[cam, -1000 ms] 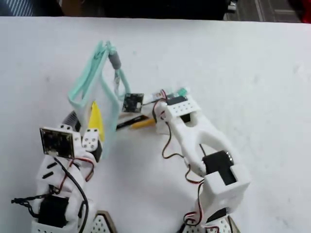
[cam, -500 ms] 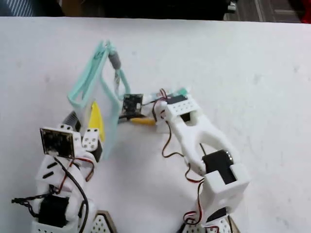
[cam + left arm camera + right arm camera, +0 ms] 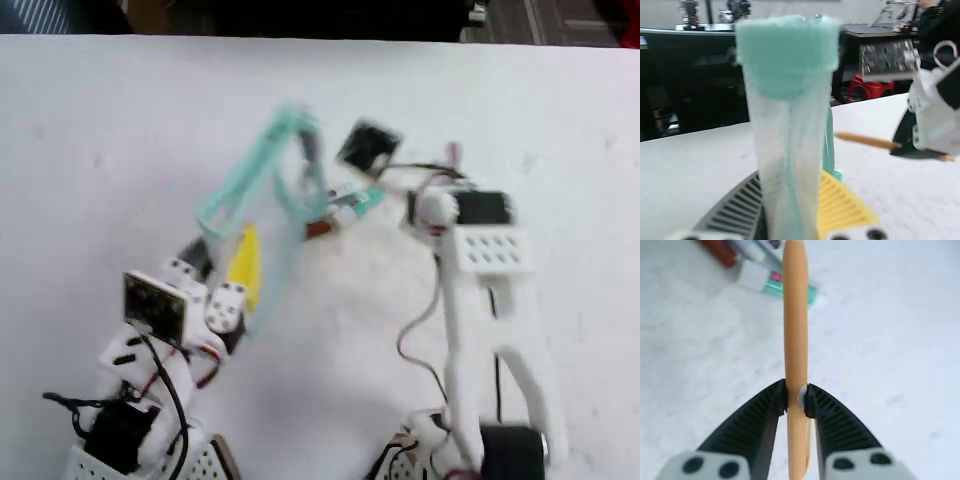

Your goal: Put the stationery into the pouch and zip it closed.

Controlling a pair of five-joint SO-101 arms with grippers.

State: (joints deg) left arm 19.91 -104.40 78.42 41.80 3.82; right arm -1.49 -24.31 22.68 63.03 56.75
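My left gripper (image 3: 243, 268) is shut on the near end of the teal mesh pouch (image 3: 262, 175), which rises from it with its teal rim up. In the left wrist view the pouch (image 3: 787, 105) stands between the grey and yellow fingers (image 3: 840, 207). My right gripper (image 3: 796, 392) is shut on an orange pencil (image 3: 795, 320), held in the air to the right of the pouch; the pencil (image 3: 866, 141) points toward the pouch. On the table below lie a teal-and-white stick (image 3: 774, 282) and a red item (image 3: 717, 251), beside the pouch's far end (image 3: 345, 205).
The white table (image 3: 550, 110) is bare on the far right and far left. The right arm (image 3: 490, 290) stretches from the front edge up the right middle. A dark room lies beyond the back edge.
My right gripper has lifted the orange pencil off the table and swung up and to the right. The left arm has shifted the pouch rightward and tilted it.
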